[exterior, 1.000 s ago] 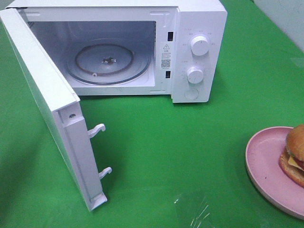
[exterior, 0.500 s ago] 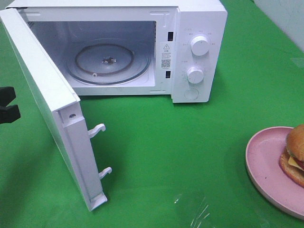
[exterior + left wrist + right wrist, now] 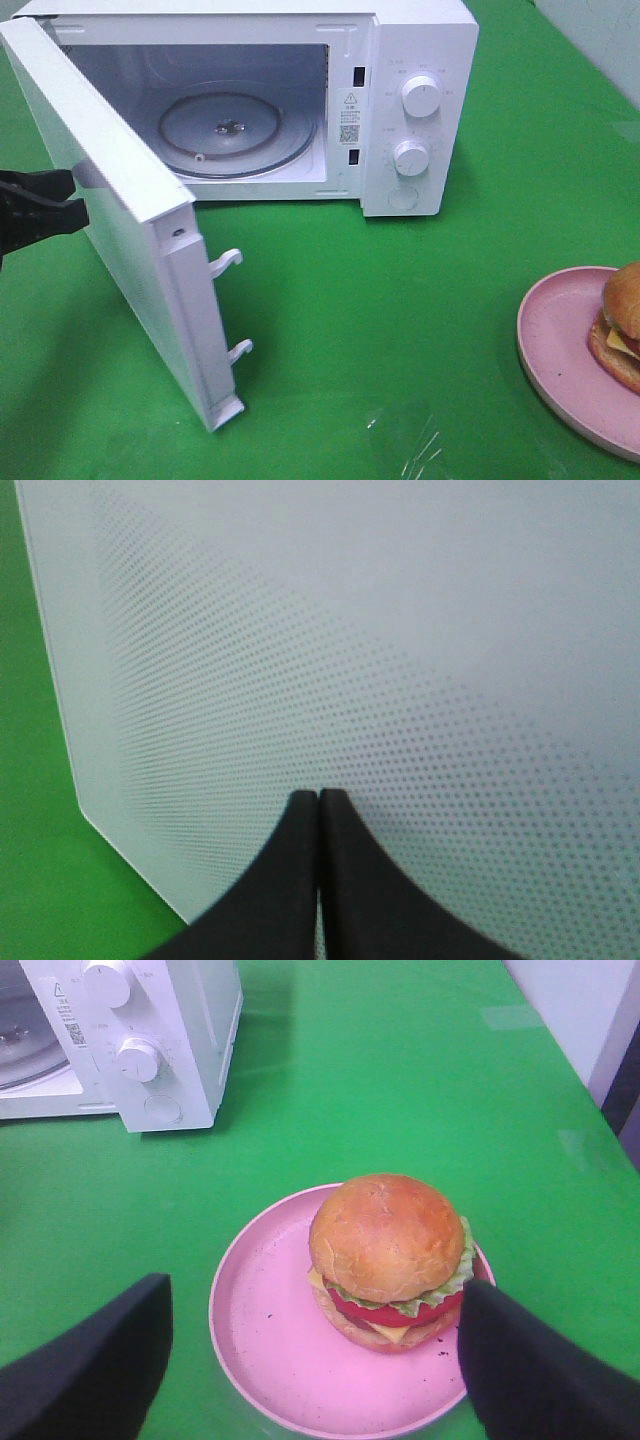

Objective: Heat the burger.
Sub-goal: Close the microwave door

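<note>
The burger (image 3: 625, 318) sits on a pink plate (image 3: 560, 340) at the table's right edge, half cut off in the high view. In the right wrist view the burger (image 3: 388, 1255) rests on the plate (image 3: 265, 1345), and my right gripper (image 3: 315, 1288) stands open, one dark finger (image 3: 110, 1360) on each side of the plate, touching nothing. The white microwave (image 3: 420, 50) stands at the back with its door (image 3: 120, 220) swung out to the left. My left gripper (image 3: 75, 197) is shut, its tips (image 3: 318, 805) against the door's outer face.
A glass turntable (image 3: 235, 128) lies inside the microwave cavity. Two round knobs (image 3: 420, 97) are on its right panel. Green cloth (image 3: 400, 300) covers the table between the microwave and the plate. A pale wall (image 3: 590, 1000) rises at the far right.
My left gripper has come in from the left edge to the door's outer face. The door has swung a little to the right, toward the oven. Burger and plate have not moved.
</note>
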